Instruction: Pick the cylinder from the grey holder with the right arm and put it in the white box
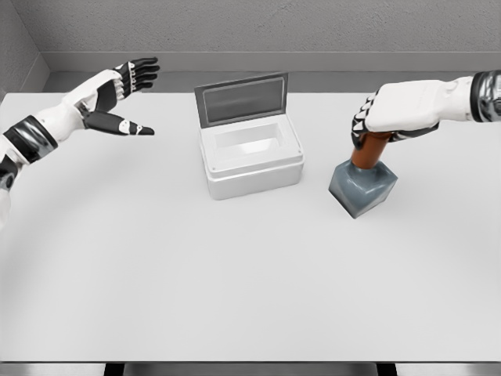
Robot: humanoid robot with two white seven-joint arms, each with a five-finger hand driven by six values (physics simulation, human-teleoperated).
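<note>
Item: cylinder (369, 150), orange-brown, upright, its lower end seated in the grey holder (362, 188), which stands on the counter (235, 274) toward the right edge, about midway between far and near sides; not yet lifted, as far as I can judge. Item: my right hand (395, 110), arm entering from the right edge, laid over the cylinder's top with my fingers (363, 117) curled down around it; the grip appears closed on the cylinder, though my palm hides the contact itself. Held from above because the holder only lets the cylinder out upward. Item: white box (250, 160), near the counter's centre toward the far edge, just left of the holder and apart from it; lid (242, 99) propped upright at the back, so the cavity is clear to receive from above. Item: my left hand (117, 90), raised over the far left corner, fingers spread, holding nothing, kept well away from the route between holder and box.
</note>
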